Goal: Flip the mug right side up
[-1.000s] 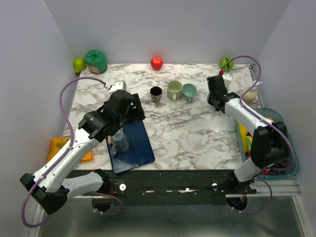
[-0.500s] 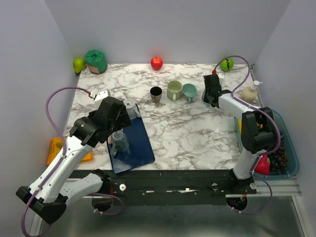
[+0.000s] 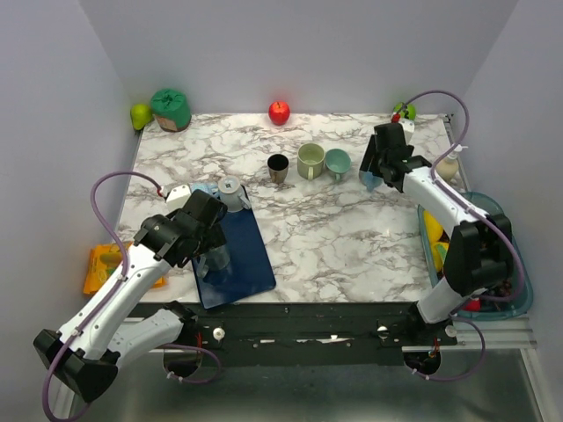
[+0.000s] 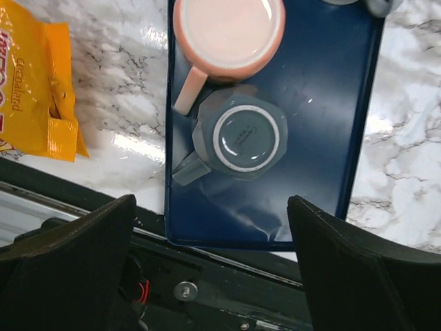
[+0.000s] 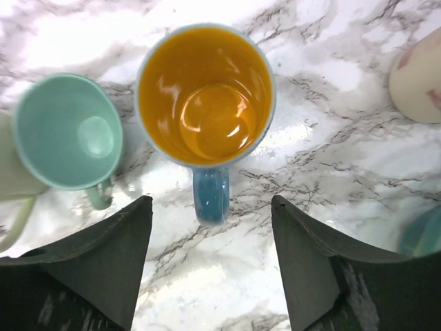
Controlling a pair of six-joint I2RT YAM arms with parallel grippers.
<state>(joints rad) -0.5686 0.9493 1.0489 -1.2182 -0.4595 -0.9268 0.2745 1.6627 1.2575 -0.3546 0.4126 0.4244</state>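
Note:
A grey-blue mug (image 4: pixel 238 136) stands upside down, base up, on a dark blue tray (image 4: pixel 331 138); in the top view (image 3: pixel 216 260) my left arm partly covers it. My left gripper (image 4: pixel 212 210) is open and empty, hovering above the tray's near edge just below the mug. A pink mug (image 4: pixel 227 31) touches the grey one on its far side. My right gripper (image 5: pixel 210 207) is open and empty above the handle of an upright blue mug with an orange inside (image 5: pixel 204 93).
A grey mug (image 3: pixel 231 192) sits at the tray's far end. A black cup (image 3: pixel 278 167), pale green mug (image 3: pixel 310 161) and teal mug (image 3: pixel 338 163) stand mid-table. A yellow bag (image 4: pixel 34 89) lies left of the tray. A soap bottle (image 3: pixel 447 167) and a teal bin (image 3: pixel 506 264) are at the right.
My left arm has drawn back toward the near left, uncovering the tray's far end and the grey mug there. My right gripper has shifted slightly near the teal mug.

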